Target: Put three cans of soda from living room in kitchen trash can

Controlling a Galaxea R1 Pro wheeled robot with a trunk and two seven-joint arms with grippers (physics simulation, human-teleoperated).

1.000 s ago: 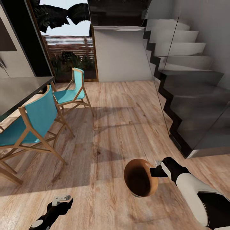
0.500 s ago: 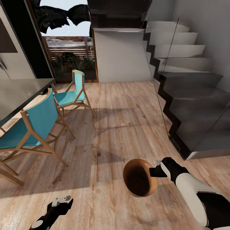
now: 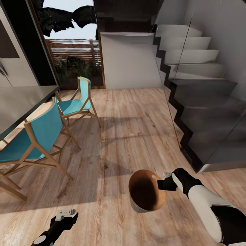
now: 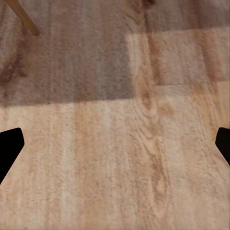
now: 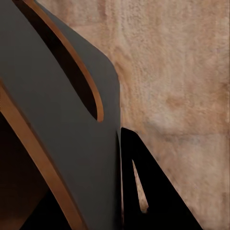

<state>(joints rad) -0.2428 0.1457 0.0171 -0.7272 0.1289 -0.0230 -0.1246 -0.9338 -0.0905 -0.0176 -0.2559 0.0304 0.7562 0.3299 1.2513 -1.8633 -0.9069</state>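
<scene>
The tash can [image 3: 146, 192], a round grey bin with a brown-copper inside, hangs tilted just above the wood floor at the lower middle of the head view. My right gripper [image 3: 164, 183] is shut on its rim from the right. The right wrist view shows its grey wall and copper rim [image 5: 62, 120] close up, with one black finger [image 5: 155, 196] against the outside. My left gripper [image 3: 65, 214] stands open near the floor at the lower left, its fingertips wide apart over bare planks [image 4: 115, 143]. The cans of soda are out of view.
Two teal chairs with wooden frames [image 3: 41, 136] [image 3: 78, 100] stand by a dark table [image 3: 20, 102] at left. A dark staircase [image 3: 205, 112] behind a glass panel fills the right. A glass door [image 3: 73, 51] lies ahead, with open wood floor [image 3: 130, 130] between.
The whole view has shifted slightly as the camera moved. The bin in my right gripper has swung a little to the left and tipped further. The left arm holds its pose.
</scene>
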